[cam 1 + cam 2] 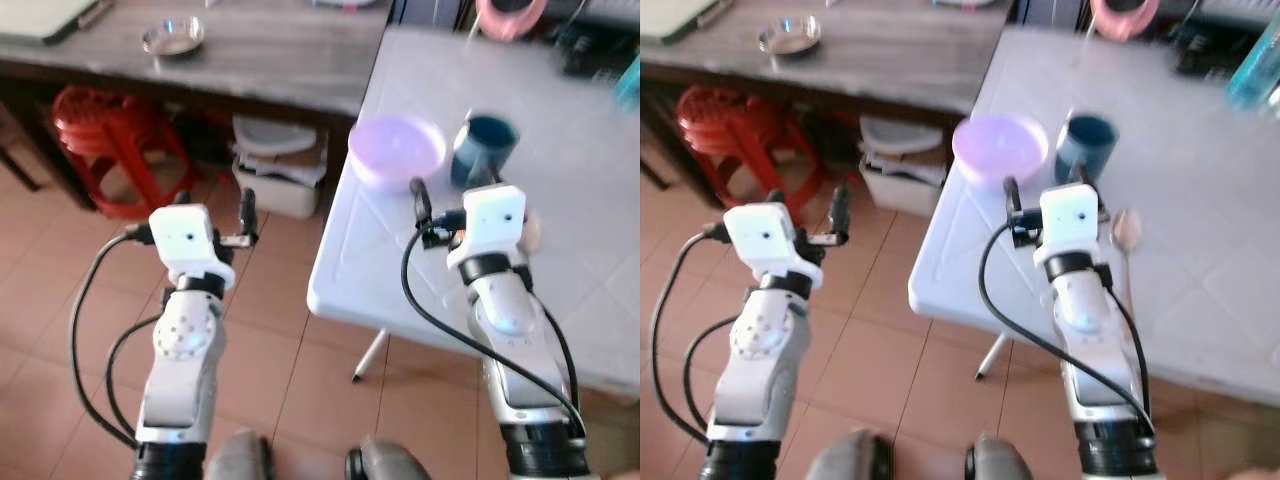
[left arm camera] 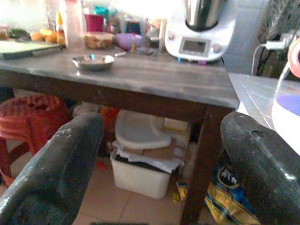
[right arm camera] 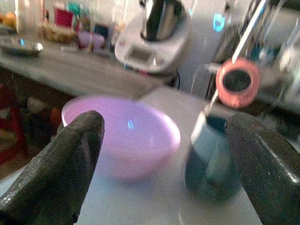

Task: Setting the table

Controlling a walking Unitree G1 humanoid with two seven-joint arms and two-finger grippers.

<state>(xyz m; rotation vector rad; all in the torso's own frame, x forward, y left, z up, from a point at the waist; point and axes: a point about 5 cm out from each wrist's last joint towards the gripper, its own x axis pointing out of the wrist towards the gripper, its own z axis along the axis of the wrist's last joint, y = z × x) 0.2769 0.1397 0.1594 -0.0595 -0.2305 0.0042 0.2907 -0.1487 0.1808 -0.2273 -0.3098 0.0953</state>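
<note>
Head camera, looking down. White folding table (image 1: 560, 260) occupies the right half of the frame. On it, near the table's left edge in the upper centre: a lilac bowl (image 1: 396, 150), and just right of it, close but apart, a dark teal mug (image 1: 483, 148). A spoon (image 1: 1126, 232) lies on the table just right of the right wrist housing.

Right gripper (image 3: 159, 154): raised over the table edge, directly in front of bowl and mug. Fingers spread wide, nothing between them; the wrist view shows bowl and mug in the gap.

Left gripper (image 2: 159, 154): left centre of the frame, over the tiled floor (image 1: 280, 340). Fingers parted, empty.

Upper left: dark wooden table (image 1: 250, 50) with a small metal dish (image 1: 172, 36); red stool (image 1: 110, 135) beneath.
</note>
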